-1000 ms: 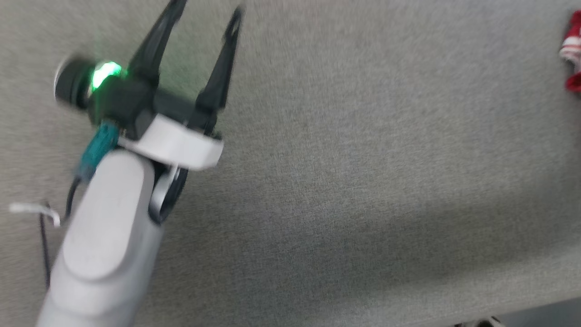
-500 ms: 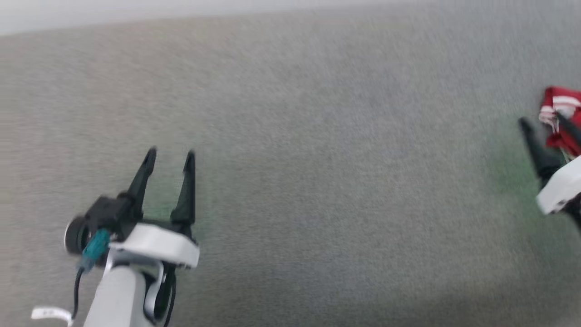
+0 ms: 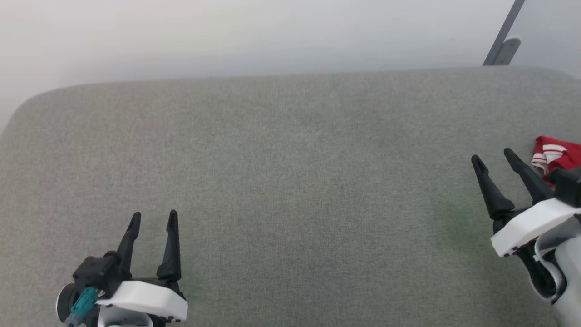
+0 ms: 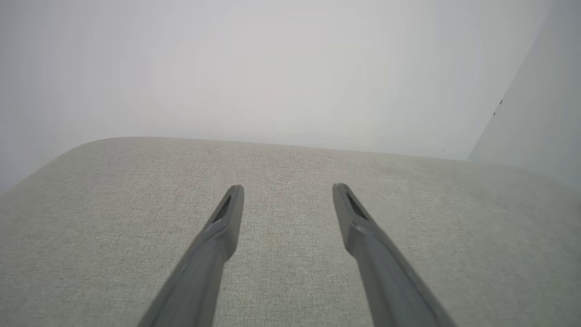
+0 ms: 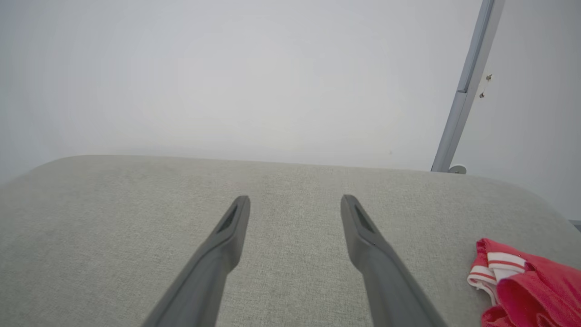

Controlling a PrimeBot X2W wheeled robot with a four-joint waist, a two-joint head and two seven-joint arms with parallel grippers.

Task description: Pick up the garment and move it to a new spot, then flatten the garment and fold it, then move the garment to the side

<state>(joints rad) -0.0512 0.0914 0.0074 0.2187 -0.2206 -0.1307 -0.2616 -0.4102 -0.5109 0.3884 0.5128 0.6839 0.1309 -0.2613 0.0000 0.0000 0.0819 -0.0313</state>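
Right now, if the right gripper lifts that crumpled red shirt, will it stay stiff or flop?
Probably flop: the garment lies in soft folds, so it should drape from the right gripper. Likely light, being thin fabric. Pushed across the textured grey cushion, it would probably bunch rather than slide.

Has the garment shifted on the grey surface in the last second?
No, as far as shows. The head camera swung, yet the garment lies as before by the grey fabric surface's right end, a similar gap from its far edge.
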